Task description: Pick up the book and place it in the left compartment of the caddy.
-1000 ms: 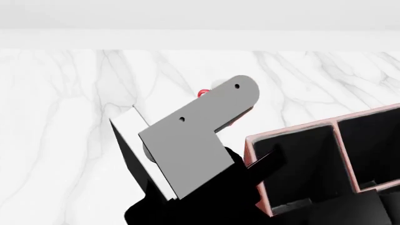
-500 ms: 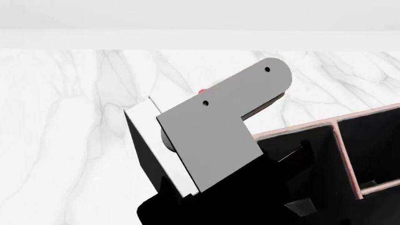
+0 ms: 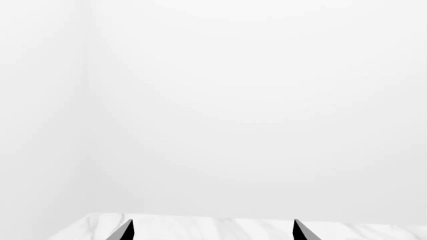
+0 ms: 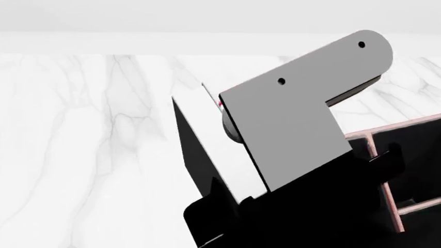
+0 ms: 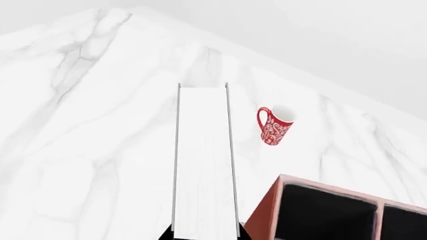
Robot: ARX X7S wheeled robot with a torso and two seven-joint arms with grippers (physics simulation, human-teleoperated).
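The book point(image 5: 203, 160), black covers with white page edges, stands on end between my right gripper's point(image 5: 203, 236) jaws, which are shut on its lower part. In the head view the book point(image 4: 227, 150) hangs tilted under the grey right wrist bracket point(image 4: 289, 119), above the table and beside the caddy point(image 4: 377, 155). The caddy's sloping reddish-brown outer wall point(image 5: 263, 215) and the black-lined left compartment point(image 5: 320, 215) lie just beside the book. In the head view my arm hides most of that compartment. My left gripper point(image 3: 210, 232) is open and empty, facing the wall.
A red patterned mug point(image 5: 273, 127) stands on the white marble table point(image 4: 82, 129) beyond the book and caddy; only a red sliver of it point(image 4: 220, 105) shows in the head view. A pale wall runs behind the table's far edge.
My right arm has lifted the book and carried it up and to the right, so it now covers more of the caddy's left side. The mug is almost fully hidden in the head view.
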